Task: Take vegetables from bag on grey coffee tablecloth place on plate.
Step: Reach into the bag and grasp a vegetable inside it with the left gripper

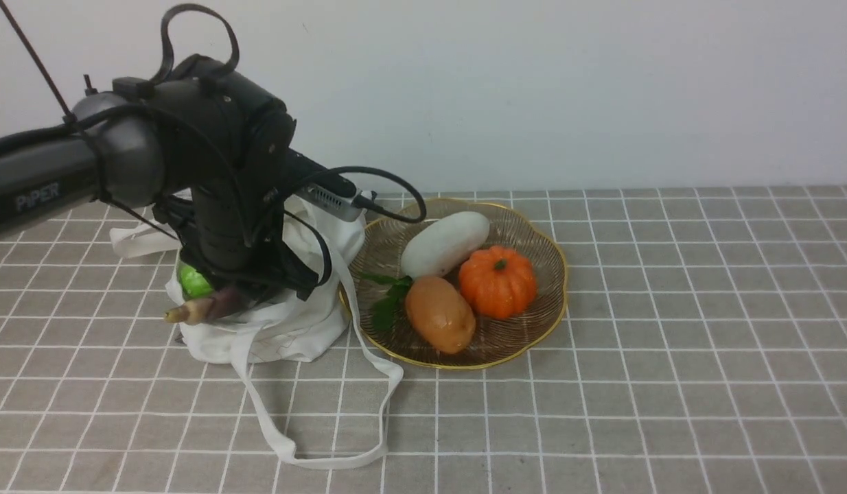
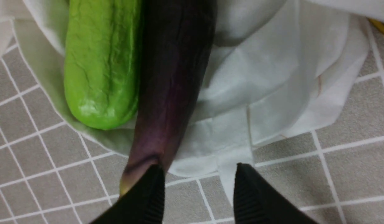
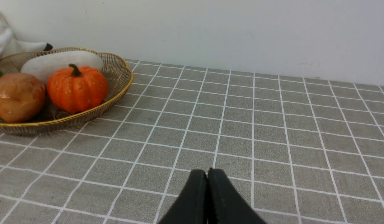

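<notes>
The off-white bag [image 1: 286, 329] lies slumped on the grey grid tablecloth [image 1: 670, 357], just left of the amber plate [image 1: 526, 333]. A dark purple eggplant [image 2: 176, 77] and a bright green gourd [image 2: 101, 62] lie side by side on the bag's cloth, their ends poking out of its left side [image 1: 193, 310]. My left gripper [image 2: 199, 177] hangs low over the bag, open. One finger [image 2: 150, 196] is near the eggplant's stem end; only tablecloth and a bag strap show between the fingers. My right gripper [image 3: 207, 174] is shut and empty above the bare tablecloth, right of the plate [image 3: 86, 115].
On the plate lie a white oblong vegetable [image 1: 444, 243], an orange pumpkin [image 1: 497, 281], a brown potato [image 1: 440, 314] and a green leaf [image 1: 389, 302]. A long bag strap [image 1: 327, 460] loops toward the table's front. A pale wall stands behind.
</notes>
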`<act>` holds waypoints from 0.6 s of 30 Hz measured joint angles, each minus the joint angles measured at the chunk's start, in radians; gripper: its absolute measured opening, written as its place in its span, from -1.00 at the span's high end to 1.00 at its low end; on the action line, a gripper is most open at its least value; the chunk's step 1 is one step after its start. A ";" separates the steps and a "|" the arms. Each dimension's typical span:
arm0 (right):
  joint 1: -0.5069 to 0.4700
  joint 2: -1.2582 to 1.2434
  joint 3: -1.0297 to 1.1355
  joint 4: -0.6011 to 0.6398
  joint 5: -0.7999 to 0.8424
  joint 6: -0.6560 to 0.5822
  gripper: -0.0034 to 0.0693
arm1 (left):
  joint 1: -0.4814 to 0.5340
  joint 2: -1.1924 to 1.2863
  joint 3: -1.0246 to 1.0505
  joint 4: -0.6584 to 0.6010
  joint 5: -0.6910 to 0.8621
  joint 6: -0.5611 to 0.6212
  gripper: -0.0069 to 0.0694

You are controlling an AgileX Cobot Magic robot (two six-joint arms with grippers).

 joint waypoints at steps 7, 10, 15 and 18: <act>0.000 0.000 0.000 0.000 0.000 0.000 0.95 | 0.000 0.071 -0.001 0.092 -0.075 -0.050 -0.11; 0.000 0.000 0.000 0.000 0.000 0.000 0.95 | 0.000 0.099 -0.001 0.120 -0.123 -0.082 -0.11; 0.000 0.000 0.000 0.000 0.000 0.000 0.95 | 0.000 0.130 -0.001 0.148 -0.179 -0.105 -0.10; 0.000 0.000 0.000 0.000 0.000 0.000 0.95 | 0.000 0.148 -0.001 0.165 -0.192 -0.131 -0.04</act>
